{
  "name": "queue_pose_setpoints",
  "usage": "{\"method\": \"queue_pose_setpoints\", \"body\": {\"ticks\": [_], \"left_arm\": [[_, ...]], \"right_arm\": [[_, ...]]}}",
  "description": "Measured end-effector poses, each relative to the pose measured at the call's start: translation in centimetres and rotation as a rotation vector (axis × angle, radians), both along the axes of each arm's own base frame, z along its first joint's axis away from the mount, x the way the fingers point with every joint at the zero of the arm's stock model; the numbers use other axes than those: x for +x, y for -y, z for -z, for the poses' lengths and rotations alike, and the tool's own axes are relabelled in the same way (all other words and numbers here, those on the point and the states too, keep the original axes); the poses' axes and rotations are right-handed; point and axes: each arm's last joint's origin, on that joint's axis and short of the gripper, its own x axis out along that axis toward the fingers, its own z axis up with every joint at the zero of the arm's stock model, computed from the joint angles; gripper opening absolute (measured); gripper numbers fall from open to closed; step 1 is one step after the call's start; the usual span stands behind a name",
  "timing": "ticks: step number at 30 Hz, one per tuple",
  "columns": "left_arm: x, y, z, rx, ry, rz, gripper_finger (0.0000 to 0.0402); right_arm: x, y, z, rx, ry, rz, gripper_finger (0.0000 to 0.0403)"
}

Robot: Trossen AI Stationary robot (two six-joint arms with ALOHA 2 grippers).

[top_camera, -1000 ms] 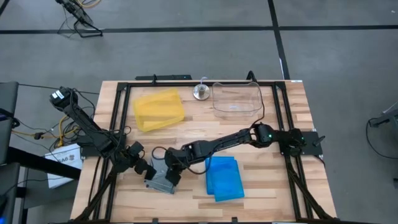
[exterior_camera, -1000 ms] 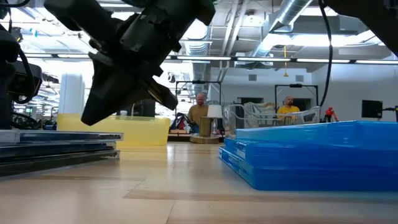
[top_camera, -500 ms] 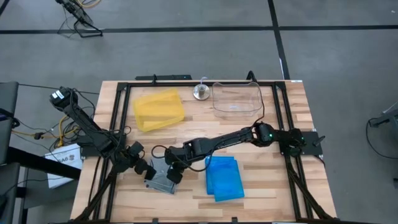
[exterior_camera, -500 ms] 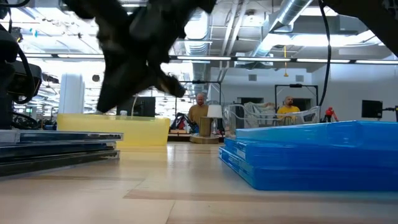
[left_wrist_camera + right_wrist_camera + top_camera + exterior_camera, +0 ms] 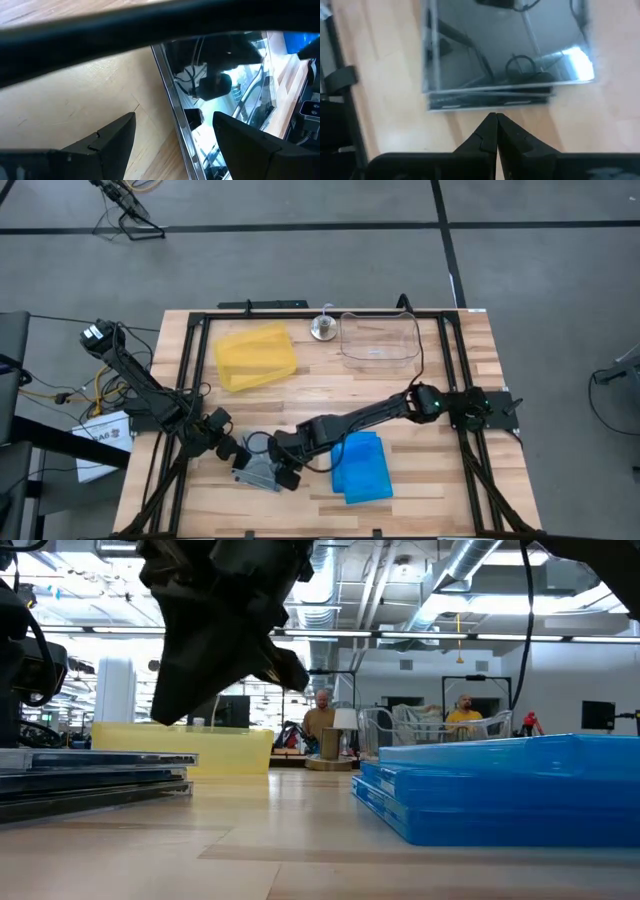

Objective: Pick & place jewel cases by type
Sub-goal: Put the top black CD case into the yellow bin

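A small stack of clear-grey jewel cases (image 5: 256,471) lies flat near the table's front left, also seen in the low view (image 5: 90,780). A stack of blue jewel cases (image 5: 360,467) lies to its right. My right gripper (image 5: 495,122) is shut and hovers just off the grey stack's (image 5: 505,55) edge, on the side toward the blue stack, pointing steeply down (image 5: 288,473). My left gripper (image 5: 172,132) stands open at the grey stack's left edge (image 5: 170,100), one finger on either side of that edge; I see no touch.
A yellow tray (image 5: 255,356) and a clear plastic tub (image 5: 380,338) stand at the back of the table, with a small round metal object (image 5: 322,328) between them. Black rails (image 5: 190,380) run along both sides. People sit in the room beyond (image 5: 322,718).
My right gripper, still shut, has drifted toward the table's near edge and risen a little, tipping slightly. The two stacks lie as before.
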Motion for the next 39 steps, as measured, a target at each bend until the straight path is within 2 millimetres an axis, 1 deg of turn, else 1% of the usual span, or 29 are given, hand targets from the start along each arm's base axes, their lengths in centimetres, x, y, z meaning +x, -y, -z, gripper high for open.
{"method": "queue_pose_setpoints", "body": {"ticks": [5, 8, 11, 15, 21, 25, 36, 39], "left_arm": [[0.0, 0.0, 0.0, 0.000, 0.002, 0.001, 0.0261], [0.0, 0.0, 0.0, 0.001, 0.002, 0.000, 0.0261], [0.0, 0.0, 0.0, 0.001, 0.003, 0.000, 0.0261], [0.0, 0.0, 0.0, 0.001, 0.003, -0.001, 0.0261], [0.0, 0.0, 0.0, 0.002, 0.004, -0.002, 0.0261], [0.0, 0.0, 0.0, 0.002, 0.004, -0.002, 0.0261], [0.0, 0.0, 0.0, 0.006, 0.001, -0.002, 0.0261], [0.0, 0.0, 0.0, 0.007, 0.002, -0.004, 0.0261]], "right_arm": [[0.2, 0.6, 0.0, -0.007, 0.011, 0.015, 0.0000], [0.4, 0.8, 0.6, -0.005, 0.024, 0.022, 0.0000], [0.6, 0.8, 0.7, -0.001, 0.041, 0.023, 0.0000], [0.3, 0.9, 1.7, -0.015, 0.013, 0.027, 0.0000], [0.0, 1.0, 2.5, -0.014, -0.010, 0.034, 0.0000], [0.4, 0.9, 2.2, -0.004, 0.036, 0.035, 0.0000], [0.6, 1.2, 2.2, -0.002, 0.048, 0.043, 0.0000], [0.9, 1.1, 2.0, 0.007, 0.083, 0.043, 0.0000]]}}
